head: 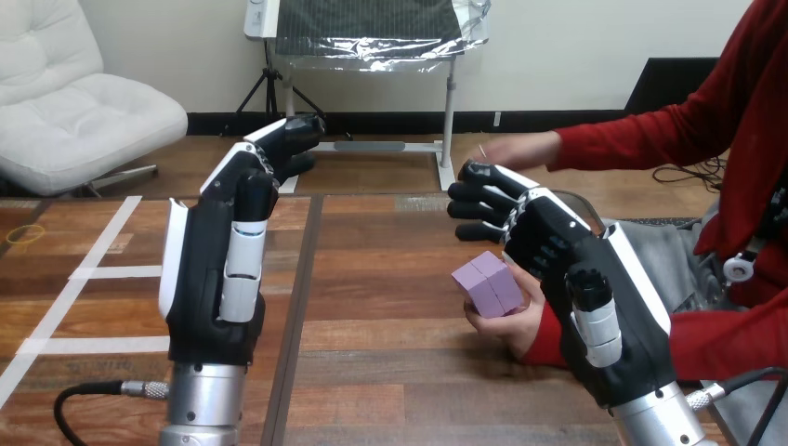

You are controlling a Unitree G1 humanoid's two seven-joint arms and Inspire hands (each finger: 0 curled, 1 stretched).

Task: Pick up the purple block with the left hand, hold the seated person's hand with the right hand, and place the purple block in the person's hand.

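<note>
Closest to me, the left hand (218,269) is raised off the table (372,372) with its thumb side toward the camera, its fingers bent over to the right and nothing in them. The right hand (576,251) is lifted too, its fingers spread and slightly bent, closed on nothing I can see. Just to the inside of its palm, touching or tucked behind it, lies the person's near hand (511,325), palm up, cupping the purple block (488,283). The block sits below the right hand's fingertips, well apart from the left hand. Beyond those fingertips hangs the person's far hand (520,150).
</note>
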